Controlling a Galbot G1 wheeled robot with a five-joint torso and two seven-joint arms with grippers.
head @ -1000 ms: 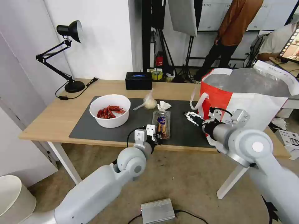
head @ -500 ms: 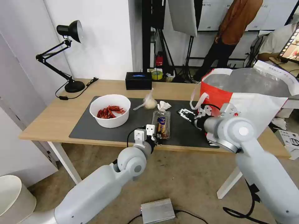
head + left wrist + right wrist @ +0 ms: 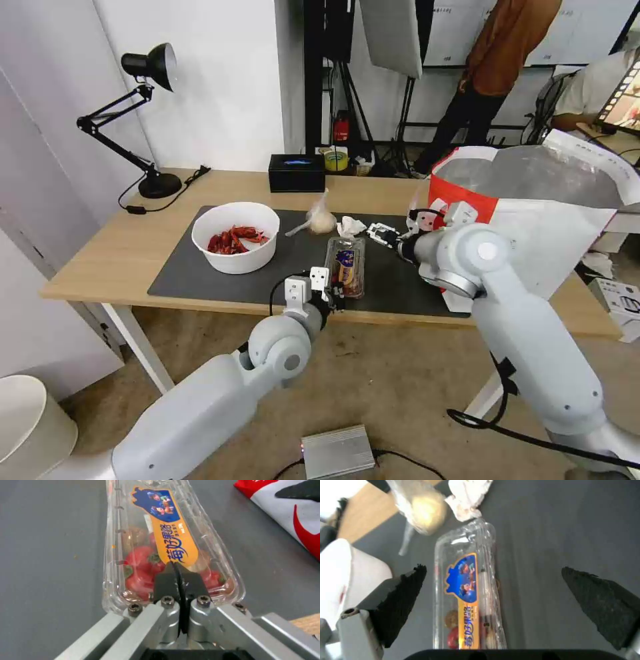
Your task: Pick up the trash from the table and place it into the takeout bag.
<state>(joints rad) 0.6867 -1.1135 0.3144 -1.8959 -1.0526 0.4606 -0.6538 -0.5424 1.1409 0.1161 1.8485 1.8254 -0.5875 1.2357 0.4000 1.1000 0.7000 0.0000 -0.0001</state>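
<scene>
The trash lies on the table's (image 3: 120, 257) dark mat (image 3: 193, 280): a white bowl (image 3: 235, 237) of red shells, a knotted clear bag (image 3: 320, 220), a crumpled tissue (image 3: 350, 227) and a clear clamshell box (image 3: 345, 265) with red scraps. My left gripper (image 3: 333, 297) is shut at the box's near end, its closed tips (image 3: 176, 568) over the lid (image 3: 166, 537). My right gripper (image 3: 377, 233) hangs open above the mat beside the tissue. In its wrist view the wide-spread fingers (image 3: 403, 592) frame the box (image 3: 466, 587). The red and white takeout bag (image 3: 533, 200) stands open at the right.
A black desk lamp (image 3: 150, 120) and a black box (image 3: 297, 173) stand at the table's back. On the floor lie a silver box (image 3: 337, 452) and a white bin (image 3: 27, 420). People stand in the room behind.
My right arm has swung left, away from the takeout bag, bringing its open gripper over the mat near the tissue. The left gripper has barely moved.
</scene>
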